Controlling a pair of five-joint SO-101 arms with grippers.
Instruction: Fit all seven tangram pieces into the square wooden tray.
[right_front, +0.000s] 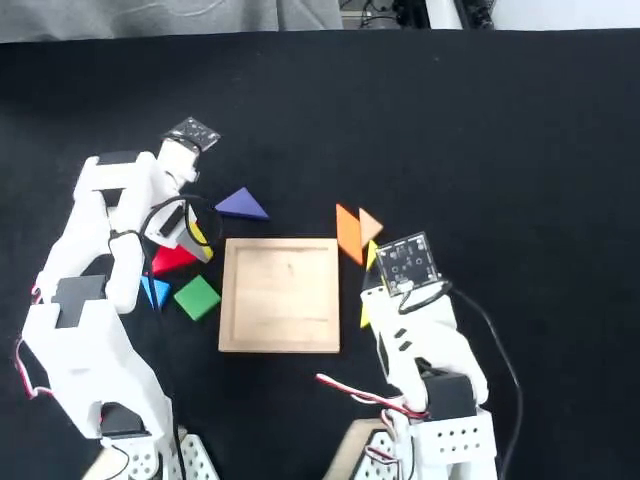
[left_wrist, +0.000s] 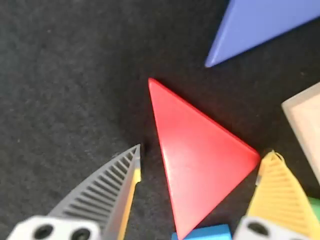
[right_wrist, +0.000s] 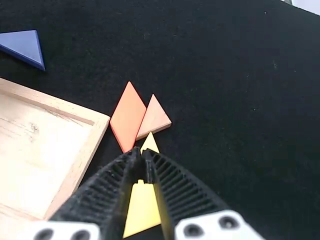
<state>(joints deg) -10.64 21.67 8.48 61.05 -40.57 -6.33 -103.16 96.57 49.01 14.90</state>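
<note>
The square wooden tray (right_front: 228, 300) lies between the two arms with nothing in it. In the left wrist view my left gripper (left_wrist: 204, 151) stands open low over the cloth. Its grey and yellow fingers straddle the red triangle (left_wrist: 197, 155), which lies flat. My right gripper (right_wrist: 141, 151) is shut, its black fingers just over the yellow triangle (right_wrist: 142, 205) beside the tray's right edge; the triangle's tip pokes out past the fingertips. Beyond it lie an orange parallelogram (right_wrist: 128, 116) and a pale orange triangle (right_wrist: 154, 119), side by side.
A purple triangle (right_front: 241, 205) lies behind the tray's left corner. A green square (right_front: 197, 297) and a blue triangle (right_front: 155, 291) sit left of the tray, close to the red triangle (right_front: 172, 258). Open black cloth stretches across the back and the right side.
</note>
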